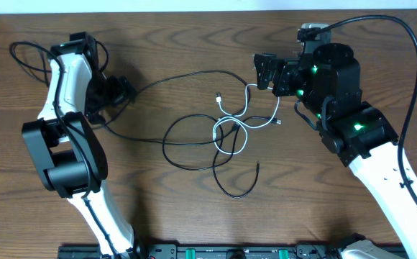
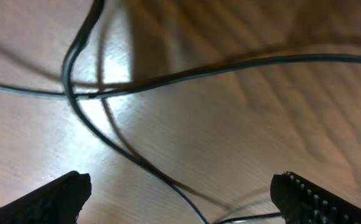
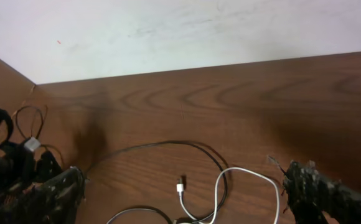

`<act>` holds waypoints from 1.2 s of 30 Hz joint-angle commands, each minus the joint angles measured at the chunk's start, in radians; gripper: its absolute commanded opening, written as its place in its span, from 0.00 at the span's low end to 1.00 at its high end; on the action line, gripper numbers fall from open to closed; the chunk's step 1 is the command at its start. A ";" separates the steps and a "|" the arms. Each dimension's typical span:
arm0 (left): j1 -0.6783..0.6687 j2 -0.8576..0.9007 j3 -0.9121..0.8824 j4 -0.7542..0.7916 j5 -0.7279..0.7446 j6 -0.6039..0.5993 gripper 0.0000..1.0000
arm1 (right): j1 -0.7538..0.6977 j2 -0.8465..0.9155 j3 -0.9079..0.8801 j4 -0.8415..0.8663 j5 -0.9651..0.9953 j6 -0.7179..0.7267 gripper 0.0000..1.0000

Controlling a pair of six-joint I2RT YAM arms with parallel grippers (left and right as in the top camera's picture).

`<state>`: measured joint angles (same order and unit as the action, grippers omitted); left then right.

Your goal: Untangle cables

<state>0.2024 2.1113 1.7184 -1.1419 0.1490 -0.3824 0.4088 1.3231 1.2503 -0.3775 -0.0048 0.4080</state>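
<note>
Three cables lie tangled mid-table. A short white cable (image 1: 223,109) loops through the knot, and its plug (image 3: 180,185) shows between my right fingers. One long black cable (image 1: 187,74) arcs from the knot toward my left gripper (image 1: 118,92). The other black cable (image 1: 231,191) curls toward the front. My left gripper (image 2: 180,196) is open just above the table, where black cable strands (image 2: 68,93) cross ahead of it; nothing is pinched. My right gripper (image 1: 266,72) (image 3: 187,199) hangs open behind the knot, holding nothing.
Thicker black robot cabling loops at the far left (image 1: 25,57) and arches over the right arm (image 1: 406,43). A pale wall (image 3: 180,31) bounds the table's far edge. A black rail (image 1: 230,252) runs along the front edge.
</note>
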 commanded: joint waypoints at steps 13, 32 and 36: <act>-0.025 0.000 -0.132 0.002 0.370 -0.146 0.98 | -0.002 0.006 0.011 0.000 -0.006 -0.017 0.99; -0.250 -0.304 -0.150 -0.163 -0.033 -0.252 0.98 | -0.002 0.067 0.011 -0.001 -0.006 -0.016 0.99; -0.354 -0.395 -0.217 -0.110 -0.118 -0.398 0.98 | -0.002 0.070 0.011 0.000 -0.006 -0.016 0.99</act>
<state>-0.0887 1.7481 1.5562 -1.2675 0.1745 -0.6418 0.4088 1.3937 1.2503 -0.3798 -0.0086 0.4080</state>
